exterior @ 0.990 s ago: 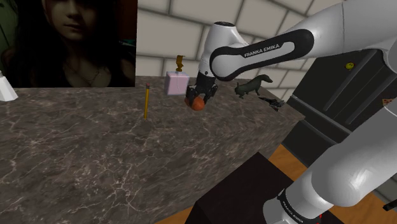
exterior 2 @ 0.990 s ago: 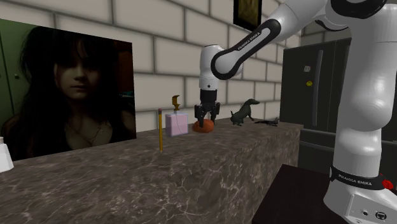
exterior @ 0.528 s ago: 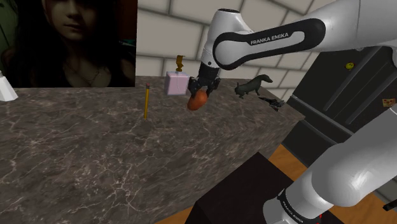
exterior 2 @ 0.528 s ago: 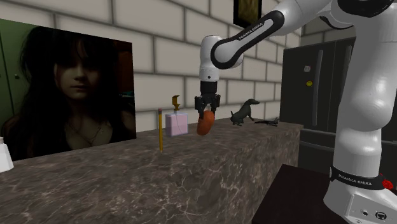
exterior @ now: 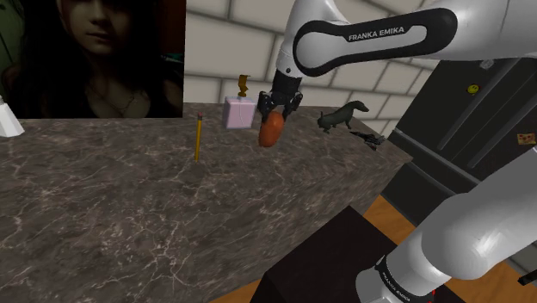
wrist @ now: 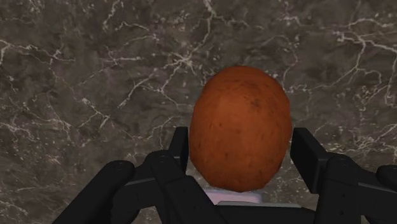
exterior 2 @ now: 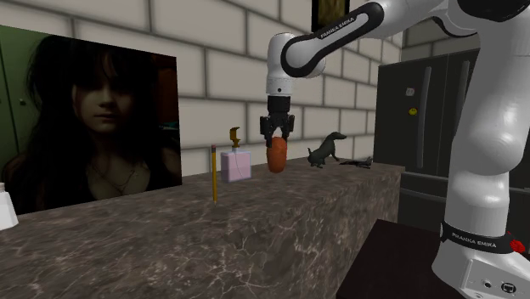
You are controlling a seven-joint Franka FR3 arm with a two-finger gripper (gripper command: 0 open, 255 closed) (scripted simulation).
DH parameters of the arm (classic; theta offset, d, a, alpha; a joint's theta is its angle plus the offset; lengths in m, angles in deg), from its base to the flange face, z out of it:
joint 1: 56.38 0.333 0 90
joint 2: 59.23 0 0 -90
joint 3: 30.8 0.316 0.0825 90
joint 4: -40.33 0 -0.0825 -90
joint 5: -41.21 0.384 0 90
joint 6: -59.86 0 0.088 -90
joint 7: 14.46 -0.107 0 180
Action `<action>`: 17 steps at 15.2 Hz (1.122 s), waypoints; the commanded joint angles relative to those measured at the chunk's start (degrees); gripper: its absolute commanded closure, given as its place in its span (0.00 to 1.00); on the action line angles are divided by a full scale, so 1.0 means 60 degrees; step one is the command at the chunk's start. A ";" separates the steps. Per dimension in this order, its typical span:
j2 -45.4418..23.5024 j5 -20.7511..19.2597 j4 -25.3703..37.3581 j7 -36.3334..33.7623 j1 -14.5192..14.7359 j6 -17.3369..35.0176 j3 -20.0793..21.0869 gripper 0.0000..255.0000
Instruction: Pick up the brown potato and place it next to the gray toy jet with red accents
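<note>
The orange-brown potato (exterior: 271,131) (exterior 2: 277,156) (wrist: 240,127) hangs above the dark marble counter (exterior: 129,207), clasped between the black fingers of my gripper (exterior: 275,114) (exterior 2: 276,140) (wrist: 240,156), which is shut on it. The potato points downward, clear of the counter. A small dark toy jet (exterior: 372,139) (exterior 2: 358,162) lies at the counter's far corner, to the shoulder view's right of the gripper, beyond a dark animal figure (exterior: 342,116) (exterior 2: 325,150).
A pink box (exterior: 238,113) (exterior 2: 235,165) with a small golden figure (exterior: 244,84) on top of it stands just beside the gripper. A pencil (exterior: 198,138) (exterior 2: 213,173) stands upright on the counter. A large portrait (exterior: 90,56) leans on the brick wall. A black fridge (exterior 2: 420,119) stands past the counter's end.
The gripper has risen from the counter with the potato in it; the potato now hangs clear above the surface and points down.
</note>
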 commanded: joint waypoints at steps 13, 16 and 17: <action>0.1799 0.0095 -0.1824 0.3144 -0.1122 0.0266 -0.1988 1.00; 0.1984 0.0006 -0.2004 0.3865 -0.1401 0.0310 -0.2491 1.00; 0.2025 -0.0028 -0.2042 0.4106 -0.1494 0.0323 -0.2662 1.00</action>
